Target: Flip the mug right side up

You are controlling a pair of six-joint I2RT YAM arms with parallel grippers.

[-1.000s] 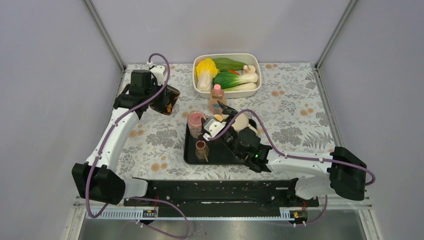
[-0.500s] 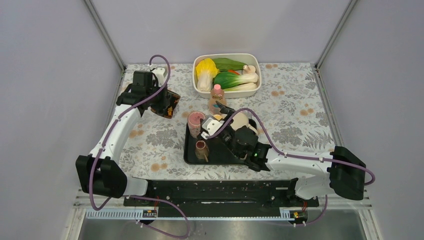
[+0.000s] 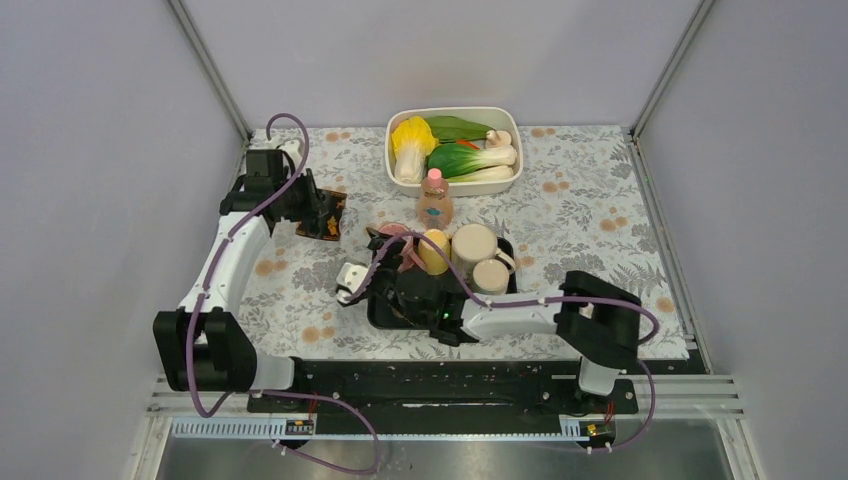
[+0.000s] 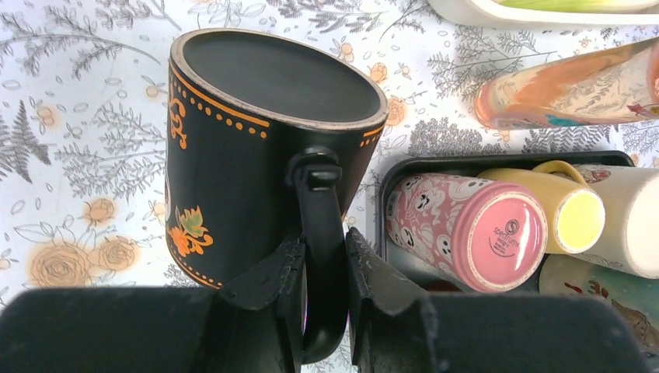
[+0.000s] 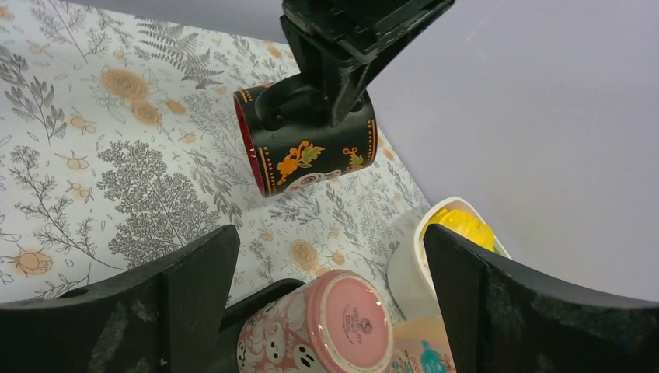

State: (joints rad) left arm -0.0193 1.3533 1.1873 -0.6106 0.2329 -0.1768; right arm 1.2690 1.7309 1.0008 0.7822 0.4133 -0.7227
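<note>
**Left wrist view.** The black mug (image 4: 233,132) is tilted, with its flat base showing at the top of the frame. Its handle (image 4: 322,233) runs down between the left fingers (image 4: 272,284). We see these fingers closed to a narrow gap, pressing the handle from both sides. To the right, a black tray (image 4: 466,161) holds a pink mug (image 4: 466,233) standing upside down, a yellow cup (image 4: 571,210) and a cream mug (image 4: 629,225). A peach bottle (image 4: 575,85) shows just beyond the tray.

**Right wrist view.** The black mug hangs on its side from the left fingers, which grip the handle from above. Its red-lined mouth faces left and its base faces right. Its lower wall is clear of the bench (image 5: 93,155). The right fingers (image 5: 179,303) stand wide apart, holding and touching nothing. The black mug is well ahead of them and framed by their gap. The pink mug's base lies near, between them.

**Top view.** The black mug sits over the far left of the bench, left of the black tray and apart from it. The right arm (image 3: 500,318) lies along the tray's near side. Besides the three vessels named above, the tray carries a beige cup (image 3: 490,277). The peach bottle stands upright between the tray and a white basin (image 3: 450,110), which is filled with vegetables (image 3: 465,155).
</note>
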